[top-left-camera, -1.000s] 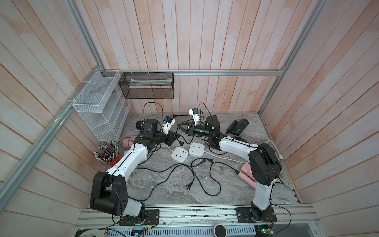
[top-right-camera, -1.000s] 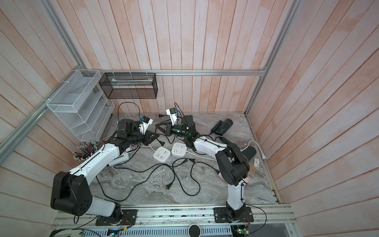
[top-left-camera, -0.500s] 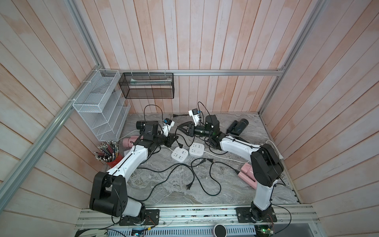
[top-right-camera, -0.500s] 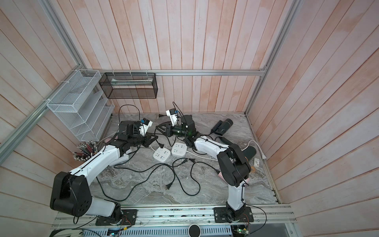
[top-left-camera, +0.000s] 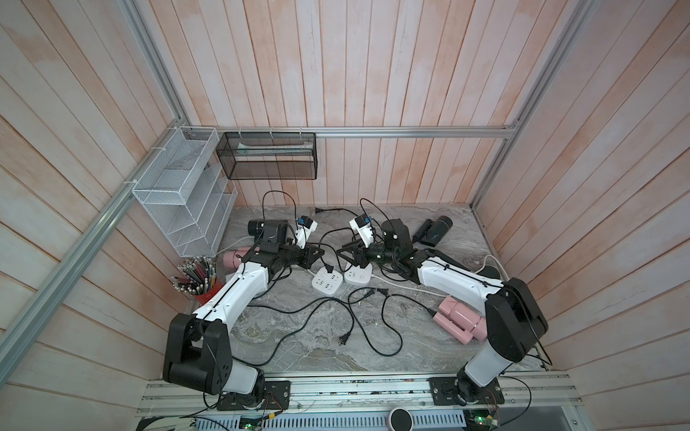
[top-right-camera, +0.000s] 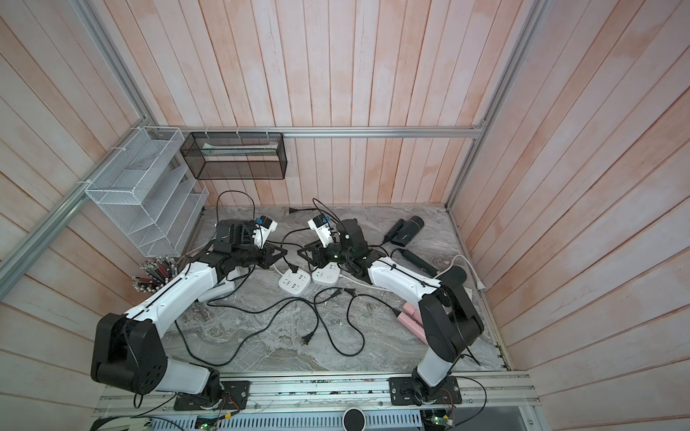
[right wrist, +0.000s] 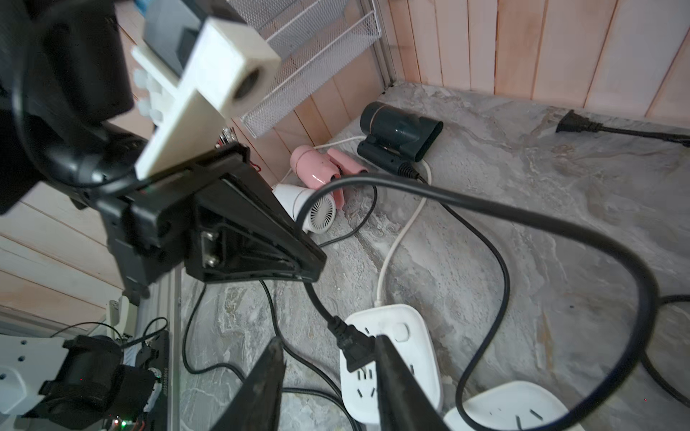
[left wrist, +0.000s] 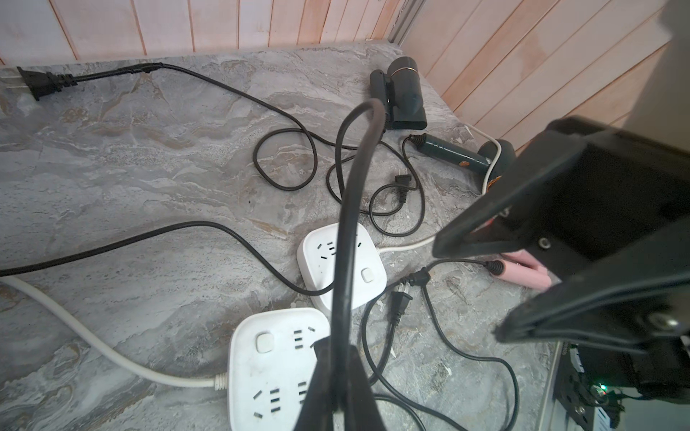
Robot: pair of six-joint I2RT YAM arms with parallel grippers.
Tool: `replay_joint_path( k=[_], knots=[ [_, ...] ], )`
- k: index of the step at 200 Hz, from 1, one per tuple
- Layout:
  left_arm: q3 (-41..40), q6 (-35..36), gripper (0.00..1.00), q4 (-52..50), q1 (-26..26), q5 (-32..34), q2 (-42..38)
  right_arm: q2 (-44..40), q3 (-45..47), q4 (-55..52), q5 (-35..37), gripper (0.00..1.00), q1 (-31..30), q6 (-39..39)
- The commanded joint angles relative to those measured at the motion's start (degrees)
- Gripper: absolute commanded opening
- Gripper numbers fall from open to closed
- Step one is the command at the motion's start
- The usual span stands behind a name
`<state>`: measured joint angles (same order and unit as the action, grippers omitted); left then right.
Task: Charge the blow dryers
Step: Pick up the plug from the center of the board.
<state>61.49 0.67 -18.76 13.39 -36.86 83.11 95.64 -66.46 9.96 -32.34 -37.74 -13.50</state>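
L gripper (top-left-camera: 319, 256): clamped on a black cord (left wrist: 359, 156) just above its plug (right wrist: 353, 349). In the left wrist view we see the cord run btwn the fingers.
R gripper (right wrist: 328, 352): jaws apart, mid gap. The plug sits btwn them, close to one finger; we can't tell if it touches.
Plug: hangs prongs-down at the socket face of the L strip (top-left-camera: 326, 286). We can't tell if the prongs are in.
R strip (top-left-camera: 357, 277): just beside the L strip, below the R gripper.
Dryers, L side: black dryer (right wrist: 399, 130), pink dryer (right wrist: 311, 166) and pale dryer (right wrist: 317, 212) lie bunched on the table (top-left-camera: 317, 354) near the rack (top-left-camera: 179, 209), by the L arm.
Dryers, R side: folded dryer (top-left-camera: 437, 229) lies toward the back corner. The dark dryer (left wrist: 457, 157) lies beside the R arm. The 2nd pink dryer (top-left-camera: 457, 321) is near the R arm's base, partly hidden.
Loose ends: we see a back plug (left wrist: 35, 84) lying by the back wall and a mid plug (top-left-camera: 343, 339) on open table, both well apart from the strips.
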Motion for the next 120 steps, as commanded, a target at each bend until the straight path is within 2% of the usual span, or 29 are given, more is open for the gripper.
replay_joint_path(
  k=[1, 120],
  knots=[
    [3.01, 2.82, 0.03, -4.57, -0.53, -2.24, -1.27, 1.08, -1.66, -6.41, 2.91, 0.41, -1.39, 7.68],
    [5.37, 4.7, 0.03, -7.46, -0.73, -5.29, -0.18, 7.5, -8.34, -7.84, 5.97, 0.4, -6.07, 12.0]
  ],
)
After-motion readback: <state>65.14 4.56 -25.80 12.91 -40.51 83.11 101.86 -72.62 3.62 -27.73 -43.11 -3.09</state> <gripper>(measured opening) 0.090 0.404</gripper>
